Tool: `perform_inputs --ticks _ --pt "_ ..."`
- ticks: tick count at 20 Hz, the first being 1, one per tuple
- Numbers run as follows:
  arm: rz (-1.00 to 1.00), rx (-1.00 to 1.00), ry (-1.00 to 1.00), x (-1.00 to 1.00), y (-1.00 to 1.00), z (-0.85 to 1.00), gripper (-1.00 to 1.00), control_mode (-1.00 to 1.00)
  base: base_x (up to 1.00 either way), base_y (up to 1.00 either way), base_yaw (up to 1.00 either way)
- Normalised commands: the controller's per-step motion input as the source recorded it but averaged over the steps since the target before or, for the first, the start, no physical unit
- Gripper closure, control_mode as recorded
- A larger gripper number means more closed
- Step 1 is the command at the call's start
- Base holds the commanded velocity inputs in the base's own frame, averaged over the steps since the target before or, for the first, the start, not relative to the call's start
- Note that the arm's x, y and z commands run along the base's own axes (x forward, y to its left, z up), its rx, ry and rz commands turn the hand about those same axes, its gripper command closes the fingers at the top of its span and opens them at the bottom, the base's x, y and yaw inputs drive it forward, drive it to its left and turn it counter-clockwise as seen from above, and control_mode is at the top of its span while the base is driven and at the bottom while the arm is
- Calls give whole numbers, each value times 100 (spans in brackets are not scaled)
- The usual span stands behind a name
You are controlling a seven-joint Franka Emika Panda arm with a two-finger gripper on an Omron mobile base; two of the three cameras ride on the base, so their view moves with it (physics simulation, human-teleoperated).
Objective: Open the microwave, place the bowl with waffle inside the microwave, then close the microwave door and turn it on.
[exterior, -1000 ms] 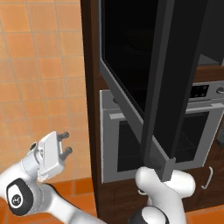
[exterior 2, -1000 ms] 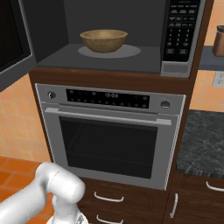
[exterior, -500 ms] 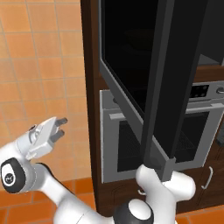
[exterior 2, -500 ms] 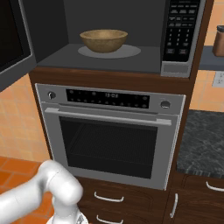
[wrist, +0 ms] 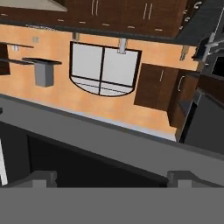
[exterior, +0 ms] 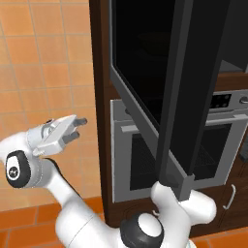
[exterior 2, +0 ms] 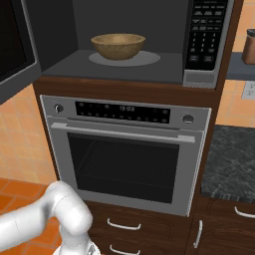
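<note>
The microwave (exterior 2: 149,64) stands open, and the tan bowl (exterior 2: 118,46) sits inside on its round plate; the rim hides the waffle. The microwave door (exterior: 181,97) is swung wide out to the left, with its black glass (exterior: 140,63) facing the tiled wall. In the right base view the microwave door (exterior 2: 15,45) shows at the left edge. My gripper (exterior: 77,128) hangs open and empty left of the door, below its level, fingers pointing toward it and apart from it. In the hand view my gripper (wrist: 111,179) looks over a grey-edged dark panel.
A silver oven (exterior 2: 129,149) with a bar handle sits under the microwave, with dark drawers (exterior 2: 124,229) below it. The keypad (exterior 2: 206,40) is on the microwave's right. An orange tiled wall (exterior: 43,63) is at the left, a dark counter (exterior 2: 231,159) at the right.
My gripper has risen and swung right toward the open door's outer side. The bowl, the door and the base have not moved.
</note>
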Motion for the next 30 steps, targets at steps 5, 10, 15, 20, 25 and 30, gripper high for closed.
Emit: perform_inputs --ticks 5,10,15,20,25,30 --pt "-8 13 1 -3 -36 67 -100 -100 0 0 0" --pt "-2 13 1 -30 -63 28 -100 -100 0 0 0" --pt "-1 18 0 -50 -100 4 -100 -100 0 0 0" --pt "0 19 2 -34 -97 29 -100 -100 0 0 0" --pt "2 5 6 -17 -77 35 -100 -100 0 0 0" --pt "29 3 0 -6 -91 2 -100 -100 0 0 0"
